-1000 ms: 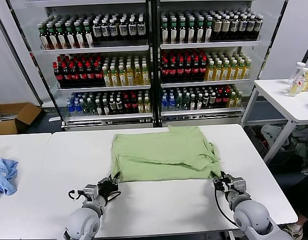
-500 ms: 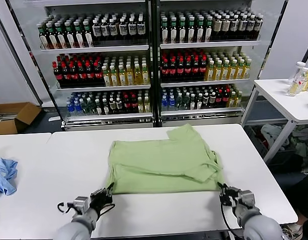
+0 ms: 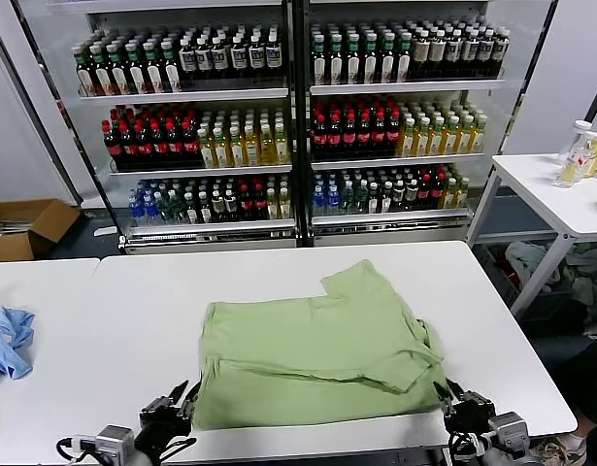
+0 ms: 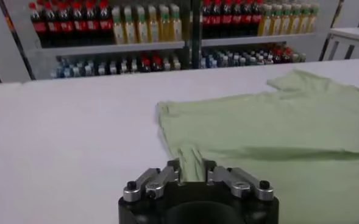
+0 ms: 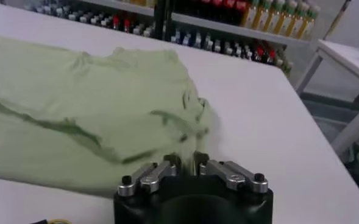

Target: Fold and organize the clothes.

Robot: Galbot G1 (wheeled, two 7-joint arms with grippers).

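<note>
The light green shirt [image 3: 317,349] lies folded into a broad band on the white table [image 3: 143,311], one sleeve pointing toward the shelves. Its near hem sits close to the table's front edge. My left gripper [image 3: 167,419] is at the shirt's near left corner. In the left wrist view its jaws [image 4: 192,167] stand apart, with a ridge of the shirt [image 4: 277,128] between them. My right gripper [image 3: 460,408] is at the near right corner. Its jaws [image 5: 184,159] are also parted around the edge of the shirt [image 5: 75,103].
A light blue garment [image 3: 7,340] lies on the neighbouring table at far left. Drink shelves [image 3: 298,126] fill the back. At the right stands a side table [image 3: 560,194] with bottles [image 3: 580,150]. A cardboard box [image 3: 21,228] sits on the floor at left.
Both grippers pulled back toward the table's front edge, dragging the shirt with them. Their jaws, shut on the hem before, now stand apart.
</note>
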